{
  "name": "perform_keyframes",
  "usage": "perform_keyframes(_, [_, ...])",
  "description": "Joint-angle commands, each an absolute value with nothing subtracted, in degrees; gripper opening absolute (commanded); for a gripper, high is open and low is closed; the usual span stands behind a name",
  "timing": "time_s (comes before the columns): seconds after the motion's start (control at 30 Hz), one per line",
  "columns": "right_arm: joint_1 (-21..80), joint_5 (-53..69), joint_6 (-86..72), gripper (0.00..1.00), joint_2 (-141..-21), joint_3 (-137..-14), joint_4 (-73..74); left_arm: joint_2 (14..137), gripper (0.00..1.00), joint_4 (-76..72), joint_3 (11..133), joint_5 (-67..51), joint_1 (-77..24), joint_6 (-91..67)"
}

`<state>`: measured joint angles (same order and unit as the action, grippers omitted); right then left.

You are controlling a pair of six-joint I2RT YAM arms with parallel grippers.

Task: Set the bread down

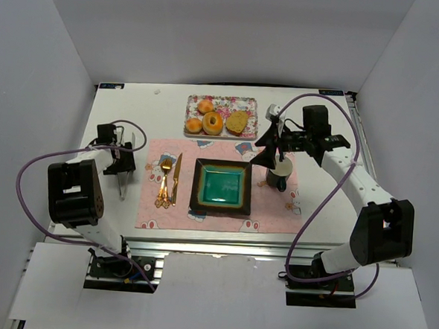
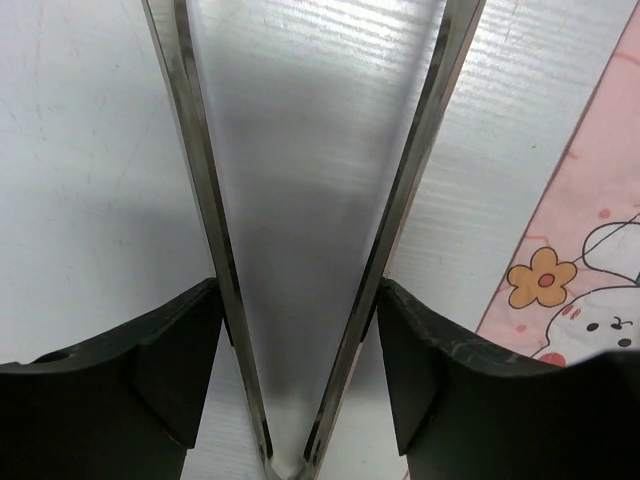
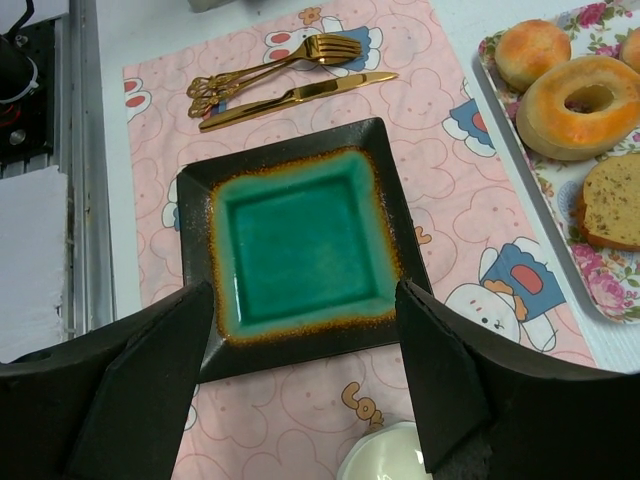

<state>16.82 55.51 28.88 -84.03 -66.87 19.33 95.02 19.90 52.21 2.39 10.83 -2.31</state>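
The bread lies on a floral tray (image 1: 225,101) at the back: an orange-brown ring (image 1: 213,123) and a tan slice (image 1: 237,121). Both show in the right wrist view at the right edge, the ring (image 3: 580,100) and the slice (image 3: 612,203). My right gripper (image 1: 266,154) is open and empty, hovering between the tray and the teal square plate (image 1: 197,185); in its own view the jaws (image 3: 305,290) stand wide apart above the plate's rim (image 3: 195,200). My left gripper (image 1: 121,166) is at the left, open around metal tongs (image 2: 205,170) above bare table.
Two small orange balls (image 1: 205,106) share the tray with the bread. A gold fork and knife (image 1: 170,178) lie on the pink placemat (image 1: 157,213) left of the plate. A white-rimmed mug (image 1: 282,172) stands right of the plate, just under my right gripper.
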Motion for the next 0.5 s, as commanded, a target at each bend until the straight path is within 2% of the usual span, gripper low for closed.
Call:
perform_keyframes(0.0, [15.8, 56.2, 28.0, 0.78, -83.6, -67.9, 17.8, 95.4, 0.67, 17.6, 49.0, 2.7, 11.2, -1.1])
perform_keyframes(0.17, [15.3, 56.3, 27.9, 0.78, -83.6, -68.6, 17.8, 94.9, 0.42, 17.5, 47.8, 1.1, 11.1, -1.3])
perform_keyframes(0.2, [15.0, 56.2, 27.9, 0.78, -83.6, -68.5, 17.9, 94.3, 0.3, 17.5, 47.7, 0.9, 11.2, -1.7])
perform_keyframes(0.27, [14.8, 56.0, 27.9, 0.78, -83.5, -68.5, 18.0, 91.4, 0.17, 17.6, 48.0, 1.1, 11.2, -3.4])
perform_keyframes(0.3, [14.3, 56.0, 27.9, 0.78, -83.2, -68.2, 18.2, 88.3, 0.05, 18.8, 49.3, 0.2, 11.2, -6.2])
perform_keyframes(0.4, [13.7, 56.1, 27.9, 0.78, -83.0, -67.9, 18.3, 84.7, 0.07, 18.8, 51.8, -5.2, 10.3, -10.5])
perform_keyframes(0.47, [13.4, 56.1, 27.9, 0.78, -82.8, -67.9, 18.3, 81.8, 0.18, 18.9, 53.6, -7.6, 8.2, -15.1])
